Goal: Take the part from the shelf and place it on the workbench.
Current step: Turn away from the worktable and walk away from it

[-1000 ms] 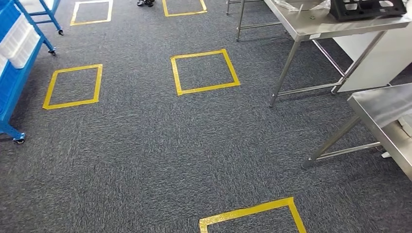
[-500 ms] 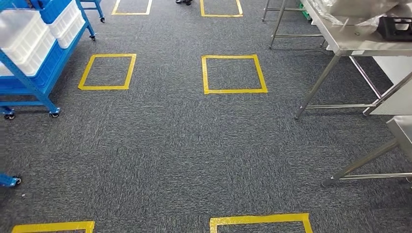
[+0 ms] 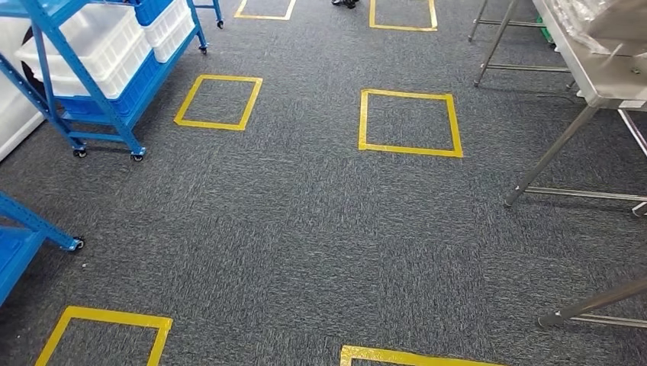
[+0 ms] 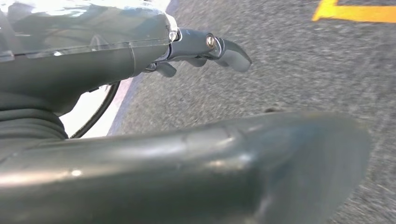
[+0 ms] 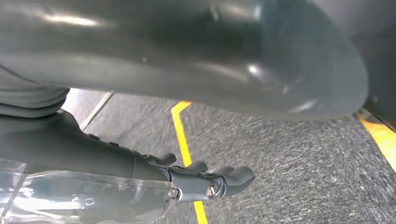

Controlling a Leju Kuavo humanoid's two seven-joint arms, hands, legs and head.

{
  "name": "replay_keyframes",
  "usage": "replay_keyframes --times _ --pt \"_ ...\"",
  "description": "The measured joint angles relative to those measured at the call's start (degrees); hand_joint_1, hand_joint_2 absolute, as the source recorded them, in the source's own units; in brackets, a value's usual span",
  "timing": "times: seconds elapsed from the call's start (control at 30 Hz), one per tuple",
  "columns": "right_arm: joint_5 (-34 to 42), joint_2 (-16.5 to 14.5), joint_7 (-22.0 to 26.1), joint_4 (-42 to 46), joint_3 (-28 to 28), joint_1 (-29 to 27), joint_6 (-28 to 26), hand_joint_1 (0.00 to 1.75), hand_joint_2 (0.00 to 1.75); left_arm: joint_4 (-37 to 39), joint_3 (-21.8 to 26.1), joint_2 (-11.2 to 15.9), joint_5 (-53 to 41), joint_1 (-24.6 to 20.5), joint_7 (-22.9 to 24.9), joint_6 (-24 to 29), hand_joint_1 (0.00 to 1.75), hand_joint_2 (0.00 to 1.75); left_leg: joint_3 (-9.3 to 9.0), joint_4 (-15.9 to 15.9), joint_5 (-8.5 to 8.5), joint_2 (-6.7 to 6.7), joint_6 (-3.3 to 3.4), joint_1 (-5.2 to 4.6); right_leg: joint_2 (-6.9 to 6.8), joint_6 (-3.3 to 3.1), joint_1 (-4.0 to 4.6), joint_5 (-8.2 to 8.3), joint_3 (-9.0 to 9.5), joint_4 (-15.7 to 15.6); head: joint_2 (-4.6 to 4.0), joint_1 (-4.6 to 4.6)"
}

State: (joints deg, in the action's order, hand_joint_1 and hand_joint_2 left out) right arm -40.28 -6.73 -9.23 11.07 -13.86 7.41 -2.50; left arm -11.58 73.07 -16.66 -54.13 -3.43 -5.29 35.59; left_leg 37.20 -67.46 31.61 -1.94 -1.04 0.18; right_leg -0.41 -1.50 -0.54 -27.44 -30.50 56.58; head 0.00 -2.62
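Grey carpet [image 3: 305, 229] with yellow tape squares [image 3: 410, 122] has slid rightward in the head view: the robot is turning toward the blue shelf [image 3: 91, 84], where any part presumably waits among white bins [image 3: 91, 46]. Left hand [image 4: 205, 46] and right hand [image 5: 205, 179] hang empty, fingers loosely apart.

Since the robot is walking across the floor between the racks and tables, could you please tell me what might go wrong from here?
1. The blue shelf rack stands on casters, so a bump on approach might roll it away.
2. The steel workbench has legs reaching into the walkway, which a foot might catch.
3. The left hand and right hand hang low with nothing visibly in them, so no part seems to have been picked up yet.
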Motion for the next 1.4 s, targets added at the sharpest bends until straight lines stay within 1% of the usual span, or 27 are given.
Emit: replay_keyframes --times 0.07,0.1,0.17,0.2,0.27,0.3,0.37,0.43,0.5,0.57,0.6,0.63,0.67,0.73,0.77,0.83,0.9,0.97,1.03,1.07,1.1,1.13,1.17,1.23,1.3,1.33,1.4 --pt "-1.0 0.0 -1.0 -0.2 -0.5 0.0 1.0 0.0 0.0 0.0 0.0 0.0 -0.3 0.0 1.3 0.4 0.0 0.0 2.46 -6.1 2.48 1.01 -0.26 0.13 -1.68 -0.08 0.15 -0.02 -0.22 0.1 0.0 0.01" --pt "-1.4 0.0 -1.2 -0.2 -0.7 0.0 1.2 0.0 0.0 0.0 0.0 0.0 -0.5 0.1 1.8 0.5 0.0 0.0 2.23 -6.3 2.14 1.3 -0.36 0.22 -2.48 -0.07 0.17 -0.03 -0.32 0.2 0.0 0.01" --pt "-1.7 -0.1 -1.1 -0.2 -1.1 0.2 1.3 0.0 0.0 0.0 -0.1 0.0 -0.9 0.1 2.4 0.6 0.0 0.0 -1.25 -0.8 -0.81 2.49 -0.5 0.42 -3.98 0.09 0.15 -0.13 -0.41 0.4 0.0 0.02" --pt "-1.8 -0.2 -0.8 -0.2 -1.1 0.3 1.3 0.0 0.0 0.0 -0.2 0.0 -0.9 0.1 2.3 0.5 0.0 0.0 -3.6 3.3 -2.23 4.04 -0.55 0.42 -4.61 0.32 0.25 -0.27 -0.43 0.7 0.0 0.02" --pt "-1.9 -0.3 -0.3 -0.2 -1.2 0.7 1.2 0.0 0.0 0.0 -0.3 -0.1 -0.7 0.0 1.4 -0.1 0.0 0.0 -6.45 8.7 -3.61 6.21 -0.01 0.21 -5.73 0.97 0.55 -0.59 -0.48 1.2 0.0 0.04" --pt "-1.9 -0.3 -0.1 -0.2 -1.2 0.8 1.2 0.0 0.0 0.0 -0.3 -0.1 -0.4 0.0 0.7 -0.6 0.0 0.0 -6.69 9.5 -3.63 6.46 0.37 0.04 -6.3 1.28 0.71 -0.66 -0.48 1.4 0.0 0.05" --pt "-1.8 -0.4 0.2 -0.2 -1.2 1.1 1.0 0.0 0.0 0.0 -0.3 -0.2 0.4 0.2 -0.9 -1.6 0.0 0.0 -6.37 9.6 -3.93 5.17 1.22 -0.02 -7.09 1.87 0.61 -0.77 -0.42 1.6 0.0 0.07" --pt "-1.7 -0.4 0.5 -0.2 -1.2 1.3 0.7 0.0 0.0 -0.1 -0.3 -0.2 1.0 0.3 -2.1 -2.5 0.0 0.0 -6.21 9.9 -4.36 3.98 1.97 0.06 -4.79 2.5 0.24 -2.48 -1.12 3.5 0.0 0.08" --pt "-1.4 -0.4 0.9 -0.2 -1.2 1.0 0.1 0.0 0.0 -0.1 -0.3 -0.2 1.6 0.2 -3.3 -3.6 0.0 0.0 -5.94 9.9 -4.74 2.7 2.56 0.02 -1.18 2.85 0.0 -6.25 -3.9 9.8 0.0 0.07" --pt "-1.0 -0.2 1.1 -0.2 -1.2 0.5 -0.5 0.0 0.0 -0.2 -0.2 -0.2 2.2 0.1 -4.5 -4.8 0.0 0.0 -5.68 9.9 -4.95 1.25 2.86 -0.19 0.05 2.79 -0.02 -9.2 -7.31 17.0 0.0 0.07" --pt "-0.8 0.0 1.2 -0.2 -1.2 0.3 -0.7 0.0 0.0 -0.2 -0.1 -0.2 2.7 0.2 -5.3 -5.6 0.0 0.0 -5.64 9.9 -4.99 0.43 2.92 -0.3 0.18 2.65 -0.01 -9.21 -8.12 18.4 0.0 0.07" --pt "-0.5 0.2 1.2 -0.2 -1.1 0.1 -0.8 0.0 0.0 -0.3 0.1 -0.1 3.3 0.3 -6.2 -6.5 0.0 0.0 -5.65 9.8 -5.03 -0.35 2.94 -0.4 0.29 2.45 0.01 -8.24 -8.07 18.1 0.0 0.07" --pt "-0.2 0.4 1.3 -0.2 -1.0 0.0 -0.9 0.0 0.0 -0.3 0.3 -0.1 3.9 0.4 -7.2 -7.5 0.0 0.0 -5.7 9.8 -5.06 -1.17 2.93 -0.47 0.58 2.16 0.07 -6.28 -6.99 15.5 0.0 0.07" --pt "0.5 1.1 2.0 -0.2 -0.4 0.1 -0.6 0.0 0.0 -0.3 0.6 -0.1 4.8 0.4 -9.1 -9.5 0.0 0.0 -5.76 9.7 -5.14 -2.59 2.78 -0.55 2.6 1.53 0.17 -2.13 -3.29 7.5 0.0 0.08" --pt "1.0 1.6 2.5 -0.2 -0.1 0.0 -0.4 0.0 0.0 -0.3 0.8 -0.1 5.2 0.4 -9.9 -10.5 0.0 0.0 -5.69 9.7 -5.2 -3.21 2.63 -0.57 3.65 1.34 0.23 -0.91 -1.85 4.2 0.0 0.08" --pt "1.9 2.9 3.7 -0.2 1.0 0.0 0.0 0.0 0.0 -0.3 1.1 0.1 5.5 0.5 -11.4 -12.6 0.0 0.0 -5.36 9.7 -5.41 -4.21 2.05 -0.44 4.46 1.18 0.41 -0.61 -0.97 2.0 0.0 0.08" --pt "3.0 3.7 4.6 -0.2 2.4 -0.2 -0.3 0.0 0.0 -0.3 1.3 0.5 5.5 0.7 -12.5 -14.9 0.0 0.0 -5.07 9.7 -5.49 -4.72 1.39 -0.27 3.23 0.77 0.44 -0.24 -0.83 1.5 0.0 0.07" --pt "4.0 4.3 5.2 -0.2 3.7 -0.7 -1.2 0.0 0.0 -0.3 1.3 1.0 5.1 0.9 -13.2 -16.9 0.0 0.0 -4.07 7.6 -3.98 -2.67 0.85 -0.45 1.79 0.01 0.23 0.21 -0.52 0.6 0.0 0.04" --pt "4.9 4.9 5.7 -0.2 5.0 -1.4 -1.9 0.0 0.0 -0.3 1.3 1.7 4.4 0.9 -13.7 -18.5 0.0 0.0 -1.16 1.3 -0.2 0.25 0.43 -0.44 0.22 -0.49 0.28 0.41 -0.47 0.2 0.0 -0.02" --pt "5.4 5.1 6.0 -0.2 5.6 -1.8 -2.2 0.0 0.0 -0.3 1.3 2.0 4.0 0.9 -13.9 -19.3 0.0 0.0 0.64 -2.7 1.71 0.98 0.25 -0.27 -0.66 -0.6 0.38 0.4 -0.55 0.2 0.0 -0.03" --pt "5.9 5.3 6.1 -0.2 6.2 -2.2 -2.5 0.0 0.0 -0.3 1.2 2.3 3.5 0.9 -14.1 -20.1 0.0 0.0 1.78 -5.5 2.67 1.28 0.08 -0.13 -1.48 -0.6 0.43 0.37 -0.62 0.2 0.0 -0.03" --pt "6.5 5.4 6.4 -0.3 6.9 -2.6 -2.7 0.0 0.0 -0.3 1.1 2.7 3.0 1.0 -14.2 -21.0 0.0 0.0 2.03 -6.5 2.64 1.49 -0.07 0.0 -2.31 -0.57 0.45 0.33 -0.67 0.3 0.0 -0.03" --pt "7.1 5.4 6.6 -0.3 7.7 -2.9 -2.9 0.0 0.0 -0.3 1.0 3.1 2.4 1.1 -14.3 -21.8 0.0 0.0 1.01 -4.9 1.48 1.73 -0.17 0.1 -3.05 -0.5 0.43 0.28 -0.68 0.3 0.0 -0.03" --pt "8.0 5.5 6.9 -0.3 9.1 -3.5 -3.1 0.0 0.0 -0.3 0.4 3.9 1.3 1.2 -14.5 -23.2 0.0 0.0 -3.6 3.2 -1.95 3.55 -0.17 0.14 -4.4 -0.21 0.45 0.09 -0.59 0.6 0.0 -0.03" --pt "8.5 5.7 7.0 -0.4 10.4 -3.9 -3.2 0.0 0.0 -0.3 -0.1 4.6 0.6 1.1 -14.5 -23.9 0.0 0.0 -6.83 9.4 -3.76 5.2 0.38 -0.09 -5.52 0.35 0.67 -0.16 -0.49 0.9 0.0 -0.01" --pt "8.6 5.8 7.0 -0.4 10.9 -4.0 -3.1 0.0 0.0 -0.3 -0.4 4.8 0.4 1.0 -14.5 -24.0 0.0 0.0 -7.17 10.4 -3.79 5.43 0.72 -0.23 -5.99 0.65 0.78 -0.23 -0.44 1.0 0.0 -0.01" --pt "8.6 5.9 7.0 -0.4 11.6 -4.0 -2.9 0.0 0.0 -0.3 -0.6 5.1 0.1 1.1 -14.4 -24.1 0.0 0.0 -7.05 10.5 -4.11 4.28 1.47 -0.26 -6.57 1.31 0.73 -0.3 -0.32 1.1 0.0 -0.01"
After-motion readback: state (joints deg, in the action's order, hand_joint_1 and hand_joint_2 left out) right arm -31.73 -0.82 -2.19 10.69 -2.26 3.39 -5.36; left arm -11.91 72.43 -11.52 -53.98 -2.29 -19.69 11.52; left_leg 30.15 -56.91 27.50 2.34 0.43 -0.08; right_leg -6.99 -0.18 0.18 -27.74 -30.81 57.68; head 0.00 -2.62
